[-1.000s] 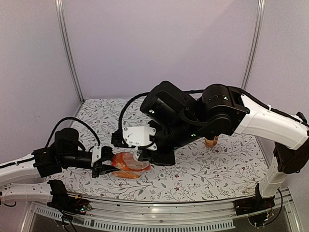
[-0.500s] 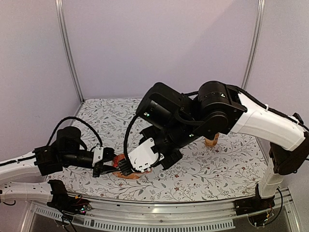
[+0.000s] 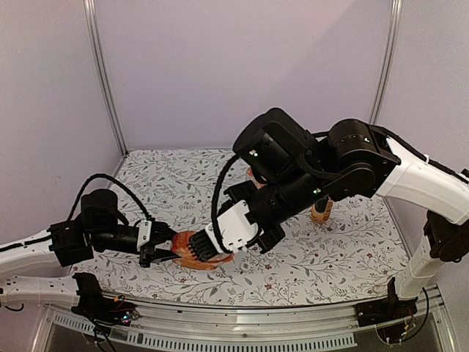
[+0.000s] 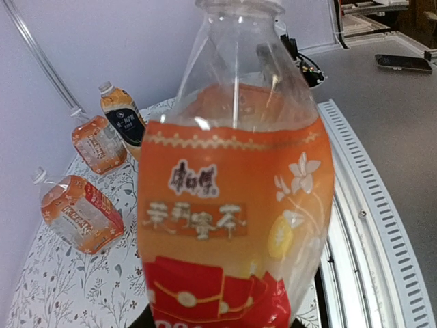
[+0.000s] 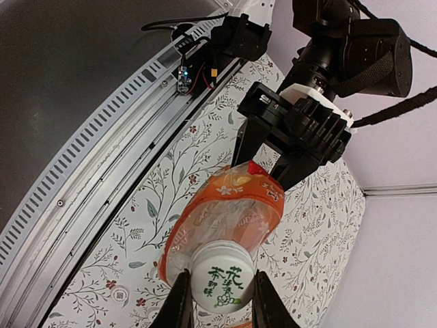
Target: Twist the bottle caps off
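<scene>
A clear plastic bottle with an orange label [image 5: 232,205] is held on its side at the near left of the flowered table [image 3: 330,249]. Its bottom end is clamped by the left gripper [image 5: 263,167]. Its small round white plastic cap [image 5: 222,277] is squeezed between the fingers of the right gripper [image 3: 196,249]. Three other capped bottles [image 4: 85,212] are seen farther off.

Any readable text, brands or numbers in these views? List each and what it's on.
"康师傅", likely, soft focus: dark brand mark on the orange label of the held bottle.
Pale characters below it: "茉莉蜜茶", soft focus.
Green characters on the white cap: unreadable.
Labels on the black-labelled bottle and two orange-labelled bottles: too small.
No numbers legible.
</scene>
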You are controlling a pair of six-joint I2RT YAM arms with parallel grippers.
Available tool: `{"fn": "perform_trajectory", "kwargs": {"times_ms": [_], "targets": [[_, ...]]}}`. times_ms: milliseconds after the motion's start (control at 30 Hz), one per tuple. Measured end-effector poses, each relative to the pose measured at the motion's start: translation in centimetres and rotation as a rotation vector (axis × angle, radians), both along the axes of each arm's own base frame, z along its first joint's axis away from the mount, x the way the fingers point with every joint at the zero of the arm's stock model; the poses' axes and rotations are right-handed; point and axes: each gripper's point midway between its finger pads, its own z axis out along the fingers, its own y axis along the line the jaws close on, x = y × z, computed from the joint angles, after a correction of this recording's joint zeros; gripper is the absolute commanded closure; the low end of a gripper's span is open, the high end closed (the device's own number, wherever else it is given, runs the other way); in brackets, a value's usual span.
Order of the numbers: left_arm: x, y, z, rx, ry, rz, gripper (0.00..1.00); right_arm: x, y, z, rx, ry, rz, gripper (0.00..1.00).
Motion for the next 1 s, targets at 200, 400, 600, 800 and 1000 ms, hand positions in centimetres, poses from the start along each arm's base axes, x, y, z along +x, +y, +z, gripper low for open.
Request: {"fn": "perform_trajectory", "kwargs": {"times_ms": [200,400,600,800,1000], "targets": [[0.1,0.1,-0.3,0.011,0.007,0.010,0.95,0.7,0.1,-0.4,-0.022,-0.030,-0.022,0.28],[0.7,0.4,-0.5,0.012,0.038,0.063,0.92,2.5,0.3,-0.2,0.003,-0.052,-0.158,0.01],[2.7,0.9,-0.5,-0.012,0.061,0.195,0.92,3.8,1.4,2.6,0.182,0.185,-0.470,0.13],[4.4,1.2,0.2,-0.050,0.062,0.298,0.92,5.3,1.8,5.5,0.344,0.579,-0.879,0.28],[4.9,1.4,0.6,-0.066,0.060,0.331,0.93,6.4,1.8,1.9,0.325,0.747,-1.192,0.31]]}}
